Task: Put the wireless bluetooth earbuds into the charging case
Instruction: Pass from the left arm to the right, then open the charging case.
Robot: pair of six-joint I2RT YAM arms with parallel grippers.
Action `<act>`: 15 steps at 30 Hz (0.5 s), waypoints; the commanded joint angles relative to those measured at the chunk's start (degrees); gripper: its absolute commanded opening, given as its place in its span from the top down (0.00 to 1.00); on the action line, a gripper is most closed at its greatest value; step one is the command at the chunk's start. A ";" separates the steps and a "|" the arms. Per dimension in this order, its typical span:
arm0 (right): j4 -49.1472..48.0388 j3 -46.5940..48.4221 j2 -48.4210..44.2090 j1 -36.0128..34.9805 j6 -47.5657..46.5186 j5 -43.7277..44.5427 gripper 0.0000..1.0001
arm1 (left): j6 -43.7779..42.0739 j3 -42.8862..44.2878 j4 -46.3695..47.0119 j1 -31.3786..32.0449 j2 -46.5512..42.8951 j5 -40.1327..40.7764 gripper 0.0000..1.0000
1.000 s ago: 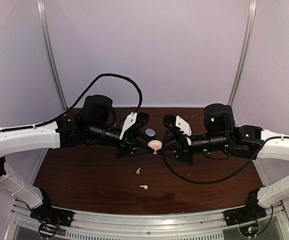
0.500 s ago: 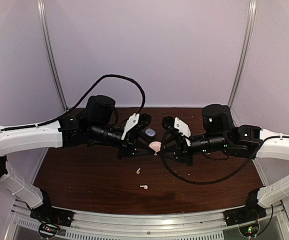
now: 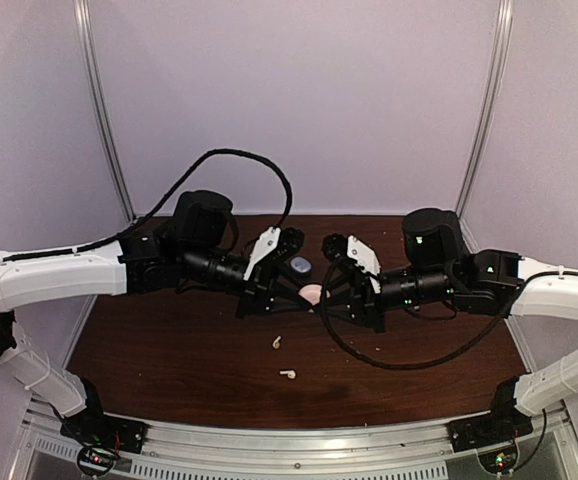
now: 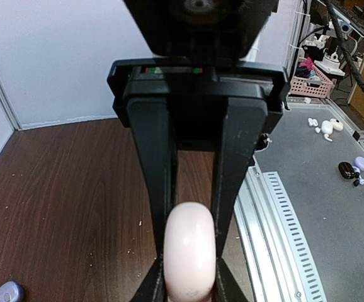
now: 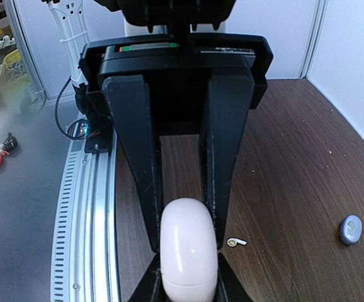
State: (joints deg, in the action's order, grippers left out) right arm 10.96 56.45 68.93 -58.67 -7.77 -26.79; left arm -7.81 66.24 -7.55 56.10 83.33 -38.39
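Gripping one pink case (image 3: 312, 293), left gripper (image 4: 191, 282) and right gripper (image 5: 188, 277) meet over the table (image 3: 169, 370), earbuds (image 3: 277, 342) loose nearer its front.

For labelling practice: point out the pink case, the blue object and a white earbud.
pink case (image 5: 188, 248), right wrist view, rounded front.
blue object (image 5: 351, 229), right wrist view, centre.
white earbud (image 3: 287, 374), top external view, body.

Pale pink charging case (image 3: 311, 292), closed, pinched mid-table — two white earbuds (image 3: 277, 342) lying loose nearby
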 commanded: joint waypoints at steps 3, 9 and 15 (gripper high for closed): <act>-1.49 1.04 0.13 -0.28 -0.64 -1.10 0.92 | 1.32 0.67 4.98 0.29 -0.82 1.83 0.78; -2.03 0.11 -1.68 -0.30 -0.92 -0.06 0.94 | 2.13 -1.87 6.83 0.23 -4.05 6.37 0.58; -1.73 0.11 -1.95 -0.28 -1.34 -0.58 0.96 | 3.47 -1.76 7.12 0.20 -4.72 11.51 0.57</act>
State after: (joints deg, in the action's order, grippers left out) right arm 10.09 56.42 68.23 -58.67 -7.86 -26.76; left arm -5.85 64.49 -4.73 56.36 80.12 -32.49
